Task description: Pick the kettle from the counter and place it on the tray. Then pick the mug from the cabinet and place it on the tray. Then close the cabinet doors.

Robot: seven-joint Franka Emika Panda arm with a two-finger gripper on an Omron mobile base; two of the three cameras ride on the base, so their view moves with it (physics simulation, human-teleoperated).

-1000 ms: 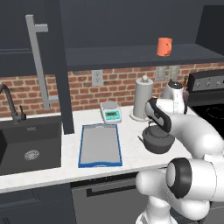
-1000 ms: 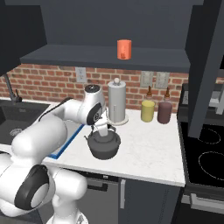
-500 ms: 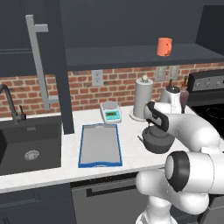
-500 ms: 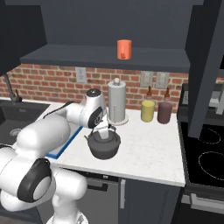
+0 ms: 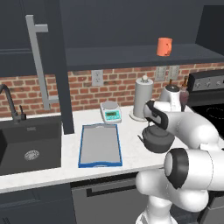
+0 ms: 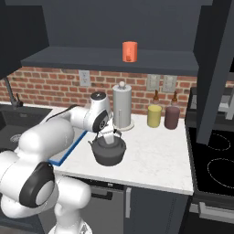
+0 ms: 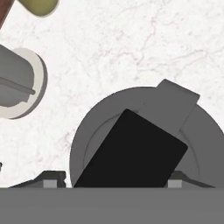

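The dark grey kettle stands on the white counter to the right of the tray, a flat grey tray with a blue rim. My gripper points straight down over it. Its fingertips stand apart on either side of the kettle's arched handle, close to it, open. The orange mug sits on the shelf of the open cabinet. One cabinet door hangs open at left, the other at right.
A silver paper-towel cylinder stands just behind the kettle. A small scale lies behind the tray. The black sink and faucet are at left. Yellow and dark red jars and a stove are at right.
My hand has sunk a little lower over the kettle, and the fingers are still open around its handle. The kettle has not moved.
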